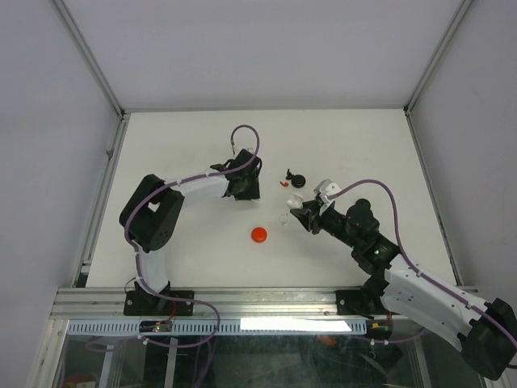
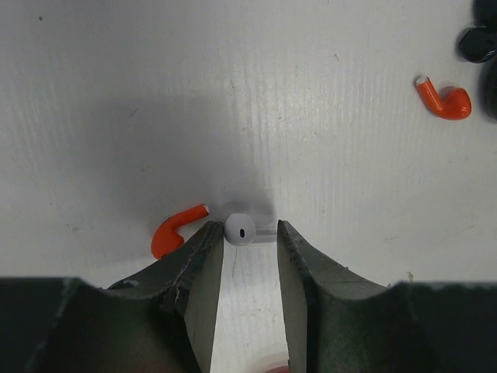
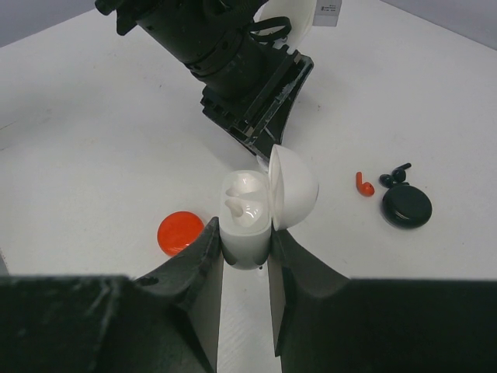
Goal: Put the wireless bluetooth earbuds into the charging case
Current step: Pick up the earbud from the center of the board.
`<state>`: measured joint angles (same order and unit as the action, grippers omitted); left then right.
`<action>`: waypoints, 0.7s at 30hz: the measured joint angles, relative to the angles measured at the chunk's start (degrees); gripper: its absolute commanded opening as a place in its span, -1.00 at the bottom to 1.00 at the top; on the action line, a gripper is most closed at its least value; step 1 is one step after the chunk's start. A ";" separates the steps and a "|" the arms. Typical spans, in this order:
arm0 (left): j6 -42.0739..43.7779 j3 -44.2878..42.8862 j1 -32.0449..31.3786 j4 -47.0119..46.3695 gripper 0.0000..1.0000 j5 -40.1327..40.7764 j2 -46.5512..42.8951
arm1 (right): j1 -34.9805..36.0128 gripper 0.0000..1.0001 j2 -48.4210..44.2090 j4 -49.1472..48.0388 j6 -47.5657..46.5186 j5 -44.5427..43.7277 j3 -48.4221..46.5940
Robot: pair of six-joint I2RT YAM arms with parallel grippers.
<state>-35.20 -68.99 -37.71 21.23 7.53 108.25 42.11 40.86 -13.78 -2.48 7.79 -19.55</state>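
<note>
The white earbud (image 2: 241,230) lies on the surface (image 2: 233,93), right at the tips of the left fingers (image 2: 198,268). These are set a little apart, one on either side of it. It cannot be told whether the pads press on it. A red earbud (image 2: 177,231) lies just beside it, against or nearly against the outside of one finger. A narrow stance is therefore judged necessary if the white bud alone is to be taken.

The charging case (image 3: 247,221) is pinched by its lower body between the right fingers (image 3: 194,272). It is kept upright, with its lid (image 3: 295,186) swung open to one side. The mouth is thus presented upward and toward the left arm, presumably so that a bud can be lowered in from above. White moulded hollows are seen inside, but it cannot be told whether a bud is seated in one.

Farther out, a second red earbud (image 3: 360,183) and the black earbuds (image 3: 396,175) lie loose on the surface. The black ones are just beside a closed black puck (image 3: 406,207). A closed red puck (image 3: 180,233) sits well apart from them. What is inside either puck is hidden.
</note>
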 measured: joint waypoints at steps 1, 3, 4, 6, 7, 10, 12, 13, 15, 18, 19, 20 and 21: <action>0.33 -0.50 -0.22 0.44 -0.34 0.39 0.26 | 0.00 -1.00 0.00 0.00 0.00 0.00 0.00; 0.92 -1.16 -0.66 1.07 -0.37 1.18 0.68 | 0.00 -1.00 0.00 0.02 0.00 0.00 0.00; 1.38 -1.53 -0.94 1.49 -0.38 1.60 0.92 | 0.00 -1.00 0.00 0.02 0.00 0.02 0.00; 1.86 -2.27 -1.36 2.21 -0.41 2.56 1.33 | 0.00 -1.00 0.00 0.04 0.02 0.04 0.00; 2.05 -2.58 -1.60 2.64 -0.43 3.04 1.51 | 0.00 -1.00 0.00 0.07 0.02 0.07 0.00; 2.67 -3.30 -2.01 3.61 -0.48 4.39 1.97 | 0.00 -1.00 0.00 0.20 0.02 0.09 0.00; 3.06 -3.80 -2.14 4.31 -0.53 4.83 2.23 | 0.00 -1.00 0.00 0.35 0.02 0.07 0.00; 3.13 -3.93 -2.34 4.50 -0.56 5.05 2.29 | 0.00 -1.00 0.00 0.42 0.02 0.09 0.00; 3.26 -4.11 -2.49 4.87 -0.63 5.57 2.40 | 0.00 -1.00 -0.02 0.42 0.02 0.11 0.00; 3.32 -4.50 -2.78 5.40 -0.72 5.99 2.54 | 0.00 -1.00 -0.02 0.44 0.02 0.11 0.00; 3.37 -4.55 -2.89 5.46 -0.74 6.12 2.56 | 0.00 -1.00 -0.02 0.42 0.02 0.11 0.00; 3.45 -4.59 -2.89 5.55 -0.77 6.16 2.56 | 0.00 -1.00 -0.02 0.42 0.02 0.11 0.00; 3.48 -4.59 -2.86 5.62 -0.80 6.25 2.56 | 0.00 -1.00 -0.02 0.42 0.02 0.11 0.00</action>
<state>-31.73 -73.58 -40.58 26.85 13.78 110.80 42.11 40.84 -13.37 -2.46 7.90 -19.55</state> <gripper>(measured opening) 0.186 0.272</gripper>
